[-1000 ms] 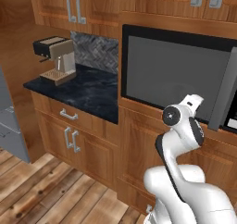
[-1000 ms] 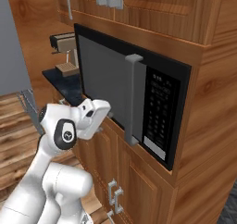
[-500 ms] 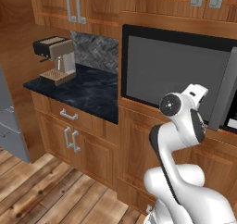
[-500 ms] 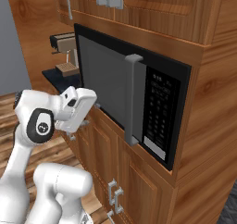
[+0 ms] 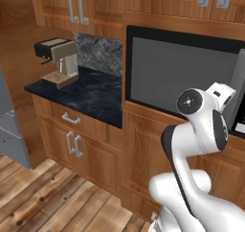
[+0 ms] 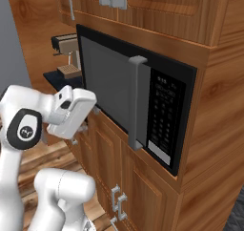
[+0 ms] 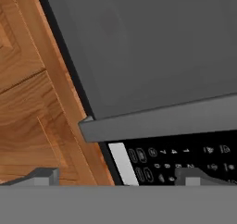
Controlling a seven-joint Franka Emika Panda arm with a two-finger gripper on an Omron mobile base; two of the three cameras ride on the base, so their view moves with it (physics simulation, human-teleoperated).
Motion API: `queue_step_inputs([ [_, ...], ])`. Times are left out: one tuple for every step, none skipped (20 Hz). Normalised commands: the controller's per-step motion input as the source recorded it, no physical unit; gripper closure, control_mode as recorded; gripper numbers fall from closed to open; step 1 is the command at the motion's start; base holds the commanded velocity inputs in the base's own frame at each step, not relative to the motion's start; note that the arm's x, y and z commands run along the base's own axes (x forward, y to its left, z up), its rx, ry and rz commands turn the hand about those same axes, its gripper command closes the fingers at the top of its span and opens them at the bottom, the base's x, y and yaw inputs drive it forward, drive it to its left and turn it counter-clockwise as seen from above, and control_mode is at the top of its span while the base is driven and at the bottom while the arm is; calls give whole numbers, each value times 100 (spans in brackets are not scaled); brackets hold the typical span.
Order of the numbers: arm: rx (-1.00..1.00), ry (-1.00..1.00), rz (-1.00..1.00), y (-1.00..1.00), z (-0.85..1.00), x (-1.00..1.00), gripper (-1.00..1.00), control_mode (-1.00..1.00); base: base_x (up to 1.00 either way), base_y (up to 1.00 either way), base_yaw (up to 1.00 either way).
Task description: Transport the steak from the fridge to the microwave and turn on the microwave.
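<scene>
The microwave (image 6: pixel 114 87) is built into the wooden wall, its dark glass door shut. Its grey bar handle (image 6: pixel 137 101) and black control panel (image 6: pixel 164 120) sit at the door's right. My gripper (image 7: pixel 118 176) is open, fingertips (image 7: pixel 44 176) wide apart with nothing between them, pointing at the door handle (image 7: pixel 162 121) and the keypad (image 7: pixel 176 156) from close range. In the right base view the hand (image 6: pixel 71 110) hovers just before the door's lower left. The steak is out of view. A grey slab of the fridge (image 5: pixel 9 130) shows at the far left.
A coffee machine (image 5: pixel 57 61) stands on the dark stone counter (image 5: pixel 91 94) left of the microwave. Wooden cupboards with grey handles (image 5: pixel 76 5) hang above, and drawers and doors (image 5: pixel 72 145) sit below. Plank floor lies in front.
The arm's elbow has risen and swung across, and the hand has lifted a little and backed away from the microwave door. The jaws have stayed open.
</scene>
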Motion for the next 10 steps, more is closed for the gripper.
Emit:
queue_step_inputs([
  [-11,0,0,-23,-58,-56,-100,-100,0,0,0],
  [-13,0,0,-21,-70,-53,-100,-100,0,0,0],
  [-13,0,0,-24,-76,-53,-100,-100,0,0,0],
  [-9,0,0,-34,-70,-47,-100,-100,0,0,0],
  [-8,0,0,-36,-64,-40,-100,-100,0,0,0],
  [-8,0,0,-35,-64,-31,-100,-100,0,0,0],
  [-9,0,0,-35,-63,-26,-100,-100,0,0,0],
  [-10,-2,0,-39,-61,-24,-100,-100,0,0,0],
  [-13,-7,0,-46,-63,-21,-100,-100,0,0,0],
  [-15,-11,0,-54,-69,-14,-100,-100,0,0,0],
])
